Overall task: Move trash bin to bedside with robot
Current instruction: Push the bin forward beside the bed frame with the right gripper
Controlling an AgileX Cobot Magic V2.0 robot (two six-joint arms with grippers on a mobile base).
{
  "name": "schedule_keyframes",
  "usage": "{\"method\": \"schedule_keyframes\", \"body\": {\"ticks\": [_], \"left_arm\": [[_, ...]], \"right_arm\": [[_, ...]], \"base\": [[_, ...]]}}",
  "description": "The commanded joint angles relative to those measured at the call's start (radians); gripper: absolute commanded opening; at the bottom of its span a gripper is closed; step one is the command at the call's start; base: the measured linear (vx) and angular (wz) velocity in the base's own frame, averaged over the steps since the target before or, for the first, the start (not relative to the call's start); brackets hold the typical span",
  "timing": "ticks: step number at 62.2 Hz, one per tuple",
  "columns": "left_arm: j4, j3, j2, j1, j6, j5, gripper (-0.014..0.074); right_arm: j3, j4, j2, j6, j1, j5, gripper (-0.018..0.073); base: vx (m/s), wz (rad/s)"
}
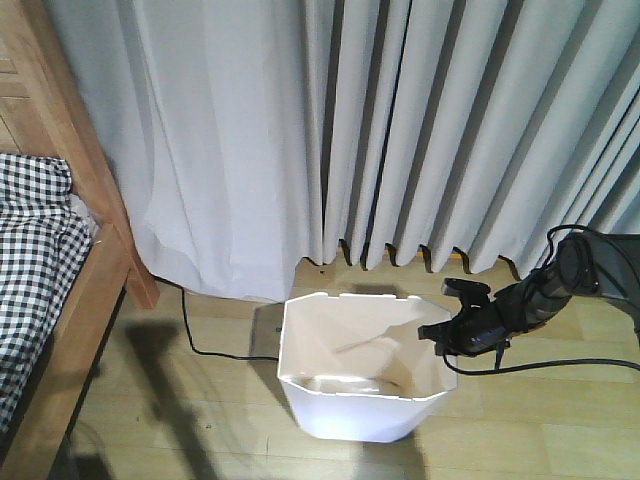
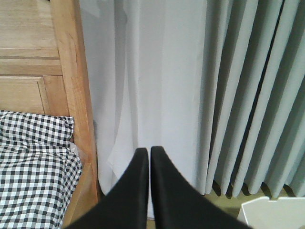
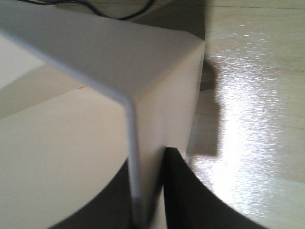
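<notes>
The white trash bin [image 1: 350, 400] stands on the wooden floor in front of the curtain, cream inside, a little right of the bedside. My right gripper [image 1: 445, 338] is shut on the trash bin's right rim; in the right wrist view the rim wall [image 3: 136, 157] passes between the two black fingers [image 3: 190, 195], one inside the bin, one outside. The bedside [image 1: 95, 290], a light wooden frame with checked bedding [image 1: 30, 260], fills the left edge. My left gripper [image 2: 146, 151] hangs shut in the air, holding nothing, facing the curtain beside the bed frame [image 2: 76, 95]. The bin's corner [image 2: 274, 214] shows at lower right.
Grey pleated curtains [image 1: 400, 130] hang to the floor behind the bin. A black floor cord [image 1: 205, 345] runs from the curtain base to behind the bin. The right arm's cable [image 1: 560, 365] trails right over the wooden floor [image 1: 540, 430].
</notes>
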Motion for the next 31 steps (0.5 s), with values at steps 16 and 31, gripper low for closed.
{"method": "schedule_keyframes", "body": {"ticks": [16,31], "left_arm": [[-0.004,0.029,-0.010,-0.006,-0.009,-0.074,-0.0006],[-0.004,0.029,-0.010,-0.006,-0.009,-0.074,-0.0006]], "right_arm": [[-0.041,0.044,-0.027,-0.021,0.015,0.121,0.0002],[-0.041,0.045,-0.027,-0.038,0.015,0.101,0.0018]], "base": [[0.00,0.00],[0.00,0.00]]}}
